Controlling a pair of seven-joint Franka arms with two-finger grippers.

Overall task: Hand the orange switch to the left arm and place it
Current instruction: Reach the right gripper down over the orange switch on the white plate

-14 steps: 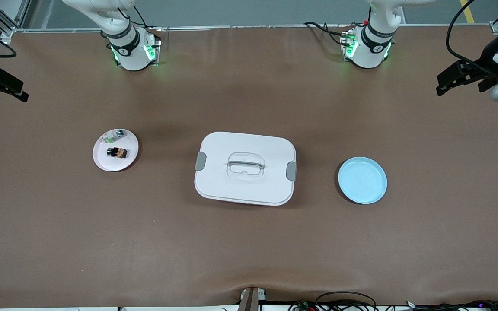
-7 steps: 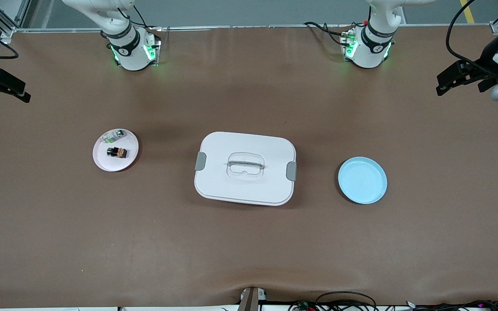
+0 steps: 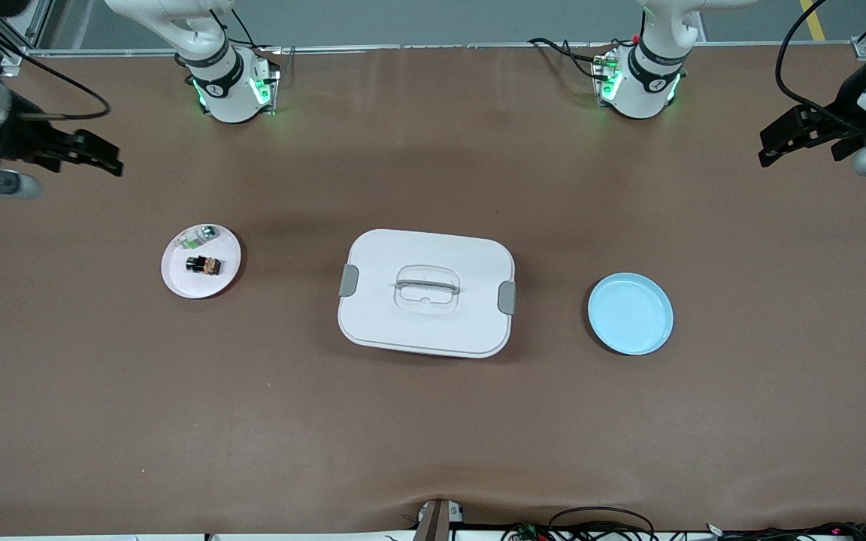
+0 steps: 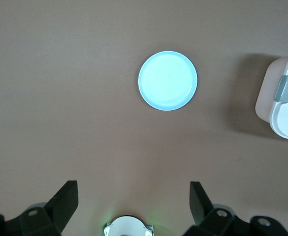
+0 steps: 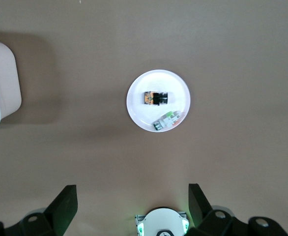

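While both arms are cut off at the front view's edges, the right tool (image 3: 106, 159) is seen spread open above bare bench (image 3: 433, 436) at its own end, and the left tool (image 3: 775, 150) hangs released likewise. The orange switch (image 3: 204, 264) lies on a white plate (image 3: 177, 282) beside a green-and-clear part (image 5: 166, 119), clearer from the right wrist. The box (image 3: 426, 293) sits between that plate and a blue plate (image 3: 630, 313).

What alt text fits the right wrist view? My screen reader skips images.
The orange switch lies on a white plate beside a green-and-clear part. The open right claw hangs high above the table; the box shows at the edge.
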